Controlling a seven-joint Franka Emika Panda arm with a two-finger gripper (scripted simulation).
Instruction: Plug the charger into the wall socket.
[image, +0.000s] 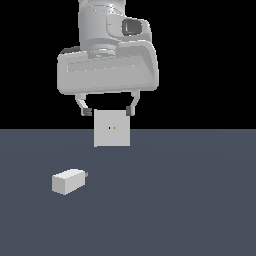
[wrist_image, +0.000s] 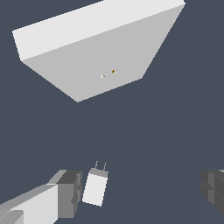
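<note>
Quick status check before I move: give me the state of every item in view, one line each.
gripper: open, holding nothing, raised above the floor.
charger: lying on its side on the floor, unplugged, prongs at the end toward the exterior view's right, apart from the socket.
wall socket: upright on the floor, both holes unoccupied.

Pale grey, smooth-shelled Panda arm (image: 100, 20) with a rounded cylindrical wrist, a dark rectangular inset on its side, a broad boxy hand housing edged by a dark seam, and an end effector (image: 108, 111) of two slim light-grey fingers (image: 84, 106) tipped with darker grey blocky pads (wrist_image: 70, 192).
</note>
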